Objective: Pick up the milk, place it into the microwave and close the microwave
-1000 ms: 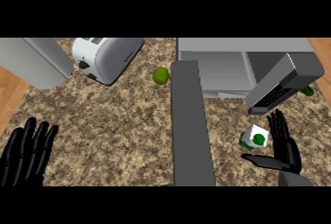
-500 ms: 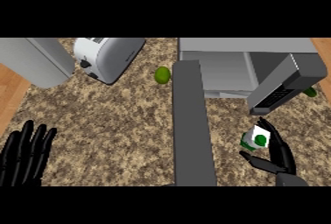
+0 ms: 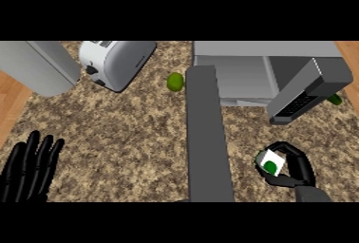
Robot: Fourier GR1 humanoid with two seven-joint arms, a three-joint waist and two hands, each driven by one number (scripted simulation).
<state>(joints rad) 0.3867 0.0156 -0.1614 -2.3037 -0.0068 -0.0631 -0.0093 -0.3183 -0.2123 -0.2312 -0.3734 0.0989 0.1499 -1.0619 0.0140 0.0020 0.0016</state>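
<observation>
The right hand (image 3: 298, 166) grips the milk (image 3: 270, 163) with curled fingers near the counter's (image 3: 126, 128) front right edge, with the open microwave (image 3: 238, 78) straight beyond it at the back edge, far from the flat, open left hand (image 3: 28, 166).

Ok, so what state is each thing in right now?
microwave door: swung open.
milk: held in the right hand, outside the microwave.
right hand: curled round the milk.
left hand: open, resting at lower left.
</observation>
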